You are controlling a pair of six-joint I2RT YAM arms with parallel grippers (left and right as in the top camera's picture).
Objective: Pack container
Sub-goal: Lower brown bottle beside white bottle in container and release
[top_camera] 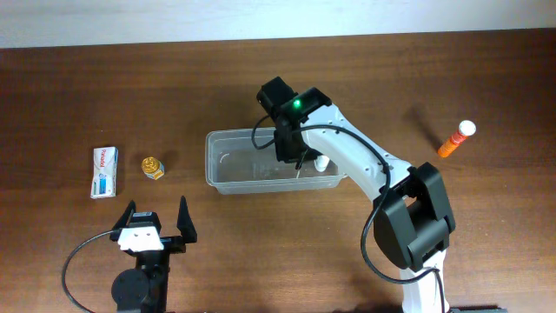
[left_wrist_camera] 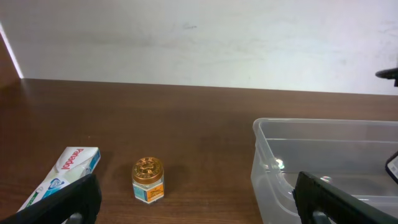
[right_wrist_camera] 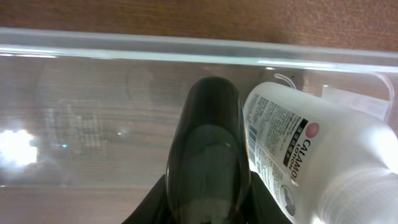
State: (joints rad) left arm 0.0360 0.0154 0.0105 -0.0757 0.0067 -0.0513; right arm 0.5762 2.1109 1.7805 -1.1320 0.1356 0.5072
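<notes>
The clear plastic container [top_camera: 228, 169] stands mid-table; it also shows in the left wrist view [left_wrist_camera: 267, 162] and the right wrist view [right_wrist_camera: 124, 46]. My right gripper [top_camera: 289, 148] reaches down into it, shut on a dark bottle [right_wrist_camera: 208, 143], with its fingers [right_wrist_camera: 208, 208] on either side of the bottle. A white lotion bottle [right_wrist_camera: 298, 155] lies inside the container right beside the dark one, its cap visible in the overhead view [top_camera: 322, 163]. My left gripper [top_camera: 156, 217] is open and empty near the front edge, its fingers [left_wrist_camera: 199, 202] well above the table.
A small gold-lidded jar [top_camera: 154, 167] [left_wrist_camera: 148, 179] and a Panadol box [top_camera: 104, 171] [left_wrist_camera: 68, 168] lie left of the container. An orange tube with a white cap [top_camera: 456, 139] lies at the far right.
</notes>
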